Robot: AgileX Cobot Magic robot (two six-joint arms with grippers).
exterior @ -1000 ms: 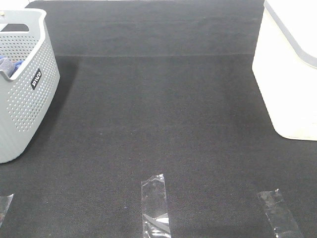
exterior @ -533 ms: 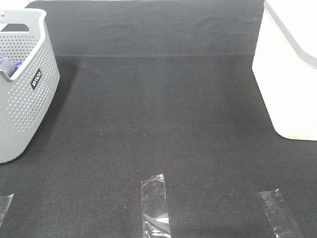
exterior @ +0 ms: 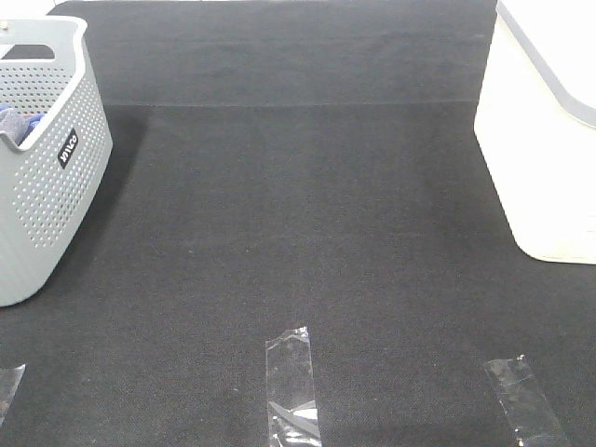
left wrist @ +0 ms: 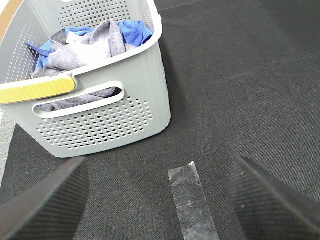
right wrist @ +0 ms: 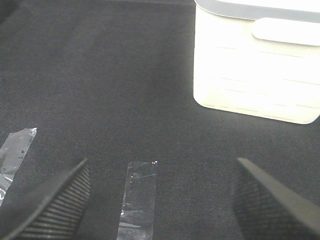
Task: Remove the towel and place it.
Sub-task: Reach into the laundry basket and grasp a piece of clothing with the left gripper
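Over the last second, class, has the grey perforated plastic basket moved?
No. The grey perforated plastic basket sits exactly as far from the clear tape strip as before.

Plastic basket (left wrist: 100,125), soft cloth towel (left wrist: 95,42), matt rough mat (exterior: 307,214), glossy tape (exterior: 291,372)

The only lettering is on the basket (exterior: 47,214): a small black label (exterior: 67,147) with white capitals on its perforated side wall, just under the rim. The letters run sideways and are too small to read with certainty.
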